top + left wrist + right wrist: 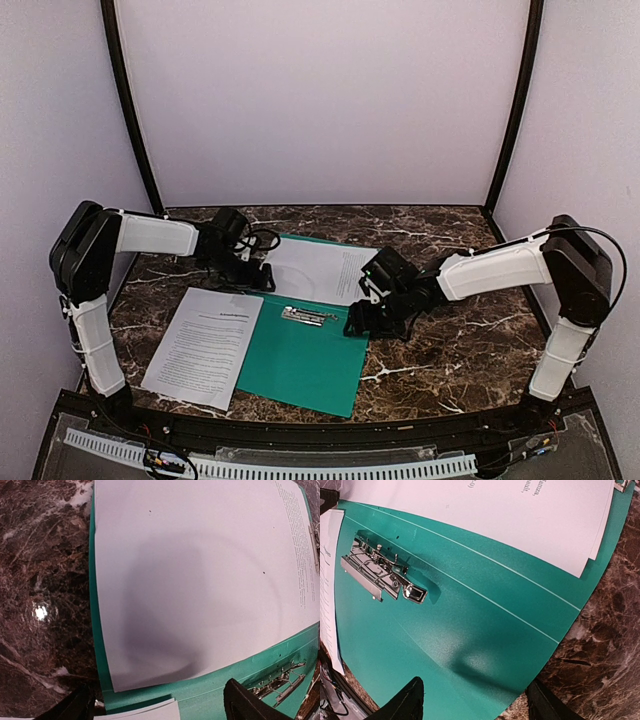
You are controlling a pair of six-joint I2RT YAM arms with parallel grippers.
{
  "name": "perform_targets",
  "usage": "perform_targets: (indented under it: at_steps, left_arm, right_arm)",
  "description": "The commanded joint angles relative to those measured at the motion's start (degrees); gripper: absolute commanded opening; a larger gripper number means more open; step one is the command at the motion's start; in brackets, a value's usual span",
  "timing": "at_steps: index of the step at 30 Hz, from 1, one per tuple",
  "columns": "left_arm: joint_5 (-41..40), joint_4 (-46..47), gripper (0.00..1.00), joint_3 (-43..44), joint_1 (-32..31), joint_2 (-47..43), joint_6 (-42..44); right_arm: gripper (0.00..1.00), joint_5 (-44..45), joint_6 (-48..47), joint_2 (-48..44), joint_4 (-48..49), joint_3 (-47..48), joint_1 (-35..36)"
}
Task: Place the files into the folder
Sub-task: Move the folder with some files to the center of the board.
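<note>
Teal-green folder [300, 360] lies open and flat on the marble table [440, 350], spine running L-R, metal clip [308, 317] at mid-spine.

Count: 1 folder, 1 clip, 2 paper sheets, 2 grippers. The first sheet [320, 270] lies on the folder's far half. The second sheet [205, 345] lies on the table to the left, its right edge meeting the folder's left edge; can't tell whether it overlaps.

Only the top view shows both sheets whole, with both arms.

Left wrist view adds detail on the first sheet [200, 580]: a thin green margin of folder [97, 645] on its outer side, print along one edge only, the rest blank. A corner of the second sheet [150, 711] pokes in at the bottom, and the clip [280, 680] sits low right.

Right wrist view shows the clip [380, 575] close up, the bare green half [485, 630], and a second paper edge under the first sheet's [520, 515] corner; can't tell if it's a separate page.

Left gripper [260, 277] [155, 706] is at the left end of the folder's spine, jaws wide, holding nothing. Right gripper [358, 322] [477, 700] is over the folder's right edge, jaws well apart, holding nothing, with the folder's edge running between its fingers [410, 700].

Room: bare marble to the right of the folder and a strip behind it. The folder's near edge lies close to the table front.
</note>
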Motion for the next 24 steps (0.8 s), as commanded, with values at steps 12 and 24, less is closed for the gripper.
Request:
perform_targets:
  at_steps: [12, 24]
  left_arm:
    - [13.34, 4.62, 0.81, -4.18, -0.10, 2.98, -5.46]
    - [15.87, 8.08, 0.80, 0.39, -2.69, 7.10, -7.85]
  right_arm:
    - [0.69, -0.87, -1.58, 2.51, 1.31, 1.11, -4.03]
    - [0.69, 2.88, -9.47, 4.25, -2.37, 3.82, -12.06]
